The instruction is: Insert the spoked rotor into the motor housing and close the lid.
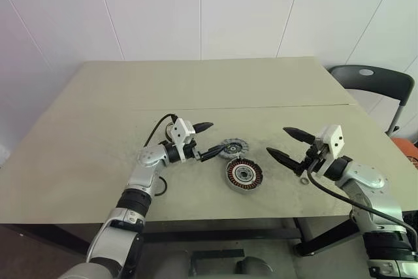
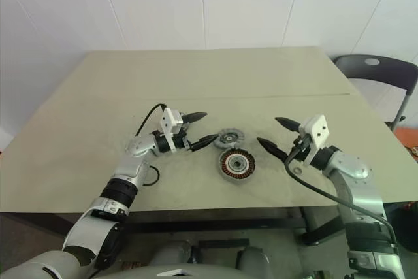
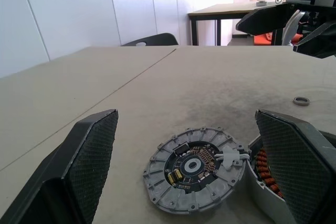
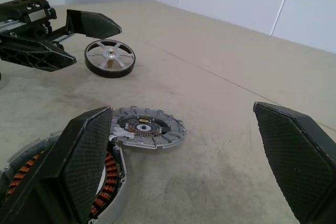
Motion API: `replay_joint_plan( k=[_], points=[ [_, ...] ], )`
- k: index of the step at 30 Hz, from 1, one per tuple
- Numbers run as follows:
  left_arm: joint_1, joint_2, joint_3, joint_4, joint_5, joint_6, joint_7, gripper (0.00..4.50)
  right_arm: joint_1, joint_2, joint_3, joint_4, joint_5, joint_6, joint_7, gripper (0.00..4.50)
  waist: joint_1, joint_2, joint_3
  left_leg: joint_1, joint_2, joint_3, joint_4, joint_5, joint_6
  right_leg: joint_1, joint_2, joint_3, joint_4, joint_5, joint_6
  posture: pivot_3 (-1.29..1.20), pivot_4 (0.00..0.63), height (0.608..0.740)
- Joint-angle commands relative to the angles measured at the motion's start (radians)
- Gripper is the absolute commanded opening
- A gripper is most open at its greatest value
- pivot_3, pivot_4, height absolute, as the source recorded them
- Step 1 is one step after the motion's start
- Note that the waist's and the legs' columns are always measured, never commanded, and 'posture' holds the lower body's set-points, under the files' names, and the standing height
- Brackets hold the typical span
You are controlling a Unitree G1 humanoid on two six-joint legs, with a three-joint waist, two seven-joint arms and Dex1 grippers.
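Risk first: left gripper [image 1: 213,139] is lined up on the lid [image 1: 230,148], not the rotor [image 4: 109,59]. If it closes here it likely takes the lid, and the lid would go on an empty housing [image 1: 244,175]. Wrong order.

Second risk: the lid sits at 11 o'clock of the housing, touching its rim or nearly so; can't tell which. A level side grab on a thin flat disc can skid it into the housing or ride it up over the rim.

Third: the rotor lies flat on the table [image 1: 98,129], past the left fingers, about 10 o'clock of the housing and well apart from it. Reaching it means backing the left hand off, and the wrist cable could drag across it. Flat wheel plus level fingers looks like a poor pick; I'd expect a tilt or a drop on insert.

Small loose ring [image 1: 305,180] lies just beside the right gripper [image 1: 279,143], at 3 o'clock of the housing. A low sweep would knock it away.

Pose: left arm reaches in from 9 o'clock, forearm low, fingers level, spread wide and holding nothing. Right arm comes in from 3 o'clock, fingers level, pointing past the far side of the housing, also spread wide with nothing between them, short of the housing.
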Motion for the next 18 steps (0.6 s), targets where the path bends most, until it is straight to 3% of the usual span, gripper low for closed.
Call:
replay_joint_plan(
  k=[1,18],
  points=[
    [-0.019,-0.001,0.007,-0.020,0.000,-0.020,0.002,4.46,-0.020,0.006,-0.013,-0.025,0.024,0.003,0.004,4.50,0.000,0.000,0.000,0.000,0.000,0.000,0.000,0.000,0.000,0.000,0.000,0.000,0.000,0.000,0.000,0.00,0.000,0.740],
    [-0.029,-0.005,0.007,-0.006,0.002,-0.026,-0.001,4.46,-0.013,0.002,-0.012,0.000,0.002,-0.015,0.006,4.50,0.000,0.000,0.000,0.000,0.000,0.000,0.000,0.000,0.000,0.000,0.000,0.000,0.000,0.000,0.000,0.00,0.000,0.740]
  ],
)
